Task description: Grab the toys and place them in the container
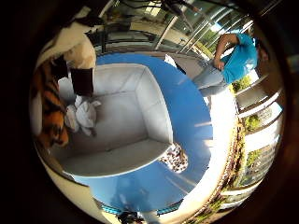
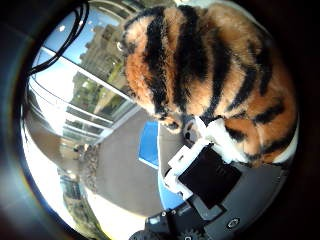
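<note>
A tiger-striped plush toy (image 2: 200, 70) fills much of the right thumb side palm view, close against the palm. My right hand (image 2: 205, 170) has white and black fingers curled against the toy and holds it. In the right little finger side palm view the tiger toy (image 1: 47, 107) hangs over one end of a white rectangular container (image 1: 154, 79). A small white plush toy (image 1: 84, 114) lies inside the container. A dark-spotted white toy (image 1: 174, 157) lies on the blue table (image 1: 192, 112), just outside a corner of the container.
The blue table carries the container and ends in a pale edge (image 1: 220, 140). Beyond it are railings and greenery (image 1: 248, 121). The thumb side view shows a building's glass front (image 2: 80, 100) and pavement.
</note>
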You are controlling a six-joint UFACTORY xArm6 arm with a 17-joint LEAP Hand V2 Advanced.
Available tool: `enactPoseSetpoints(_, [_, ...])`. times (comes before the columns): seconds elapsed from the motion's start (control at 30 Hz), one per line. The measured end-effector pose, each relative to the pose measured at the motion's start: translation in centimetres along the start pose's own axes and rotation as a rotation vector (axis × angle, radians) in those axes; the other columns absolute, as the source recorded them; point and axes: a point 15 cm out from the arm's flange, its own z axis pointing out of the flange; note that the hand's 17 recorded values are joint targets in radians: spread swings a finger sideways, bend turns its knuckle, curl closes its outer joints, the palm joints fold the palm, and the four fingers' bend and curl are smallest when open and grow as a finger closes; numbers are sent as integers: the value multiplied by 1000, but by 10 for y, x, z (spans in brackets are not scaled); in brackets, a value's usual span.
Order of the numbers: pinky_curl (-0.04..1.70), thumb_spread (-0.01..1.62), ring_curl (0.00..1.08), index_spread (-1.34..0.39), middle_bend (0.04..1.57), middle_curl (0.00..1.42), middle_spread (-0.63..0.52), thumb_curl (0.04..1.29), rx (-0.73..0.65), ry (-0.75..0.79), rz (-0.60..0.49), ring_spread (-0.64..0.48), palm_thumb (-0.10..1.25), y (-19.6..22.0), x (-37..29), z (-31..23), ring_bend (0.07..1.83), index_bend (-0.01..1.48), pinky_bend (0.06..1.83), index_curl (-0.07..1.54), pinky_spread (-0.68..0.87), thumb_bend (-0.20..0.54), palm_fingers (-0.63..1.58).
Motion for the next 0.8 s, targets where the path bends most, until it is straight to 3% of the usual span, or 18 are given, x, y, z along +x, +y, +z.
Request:
enactPoseSetpoints(0.07, [698, 1098, 596, -767, 709, 715, -89, 660, -1, 3, -18, 159, 686, 0, 2, 12, 1208, 505, 1437, 1003, 317, -44, 98])
enactPoseSetpoints(0.17, [610, 1101, 473, -647, 525, 588, -47, 607, -15, 5, -50, 218, 629, 3, 3, 26, 995, 352, 1312, 877, 378, -48, -99])
enactPoseSetpoints(0.4, [493, 1115, 341, -517, 295, 451, 23, 504, -23, 3, -107, 261, 554, 5, -1, 36, 712, 147, 1130, 665, 446, -46, -110])
enactPoseSetpoints(0.57, [434, 1116, 305, -467, 208, 405, 36, 450, -3, 2, -111, 274, 538, 0, -3, 20, 623, 140, 1047, 541, 479, -35, -44])
enactPoseSetpoints(0.8, [385, 1116, 293, -425, 183, 376, 40, 412, -19, 8, -102, 286, 542, 11, 10, -57, 576, 157, 1001, 436, 501, -30, 17])
